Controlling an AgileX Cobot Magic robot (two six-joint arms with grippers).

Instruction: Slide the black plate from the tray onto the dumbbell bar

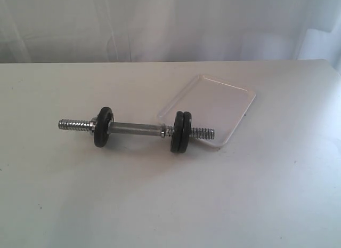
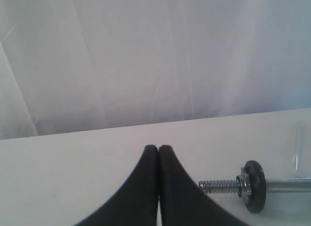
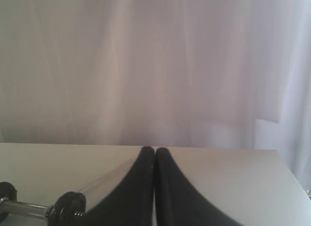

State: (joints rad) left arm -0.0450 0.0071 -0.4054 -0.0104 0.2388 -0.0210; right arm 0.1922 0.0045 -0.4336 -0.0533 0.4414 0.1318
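Observation:
The dumbbell bar [image 1: 138, 129] lies across the table, a chrome rod with threaded ends. One black disc [image 1: 103, 127] sits near its left end. Two black discs [image 1: 181, 132] stand side by side near its right end, and I cannot tell which is the black plate. Behind that right end lies the white tray [image 1: 224, 98], with no disc on it. My left gripper [image 2: 158, 148] is shut on nothing, with the bar's threaded end [image 2: 221, 186] off to one side. My right gripper [image 3: 154, 149] is shut and empty, high above the table. Neither gripper shows in the exterior view.
The white table [image 1: 256, 194] stretches wide in front of the bar and to both sides. A pale curtain [image 1: 170, 24] hangs behind the far edge of the table. The tray's rim [image 3: 104, 182] lies well below the right gripper's fingers.

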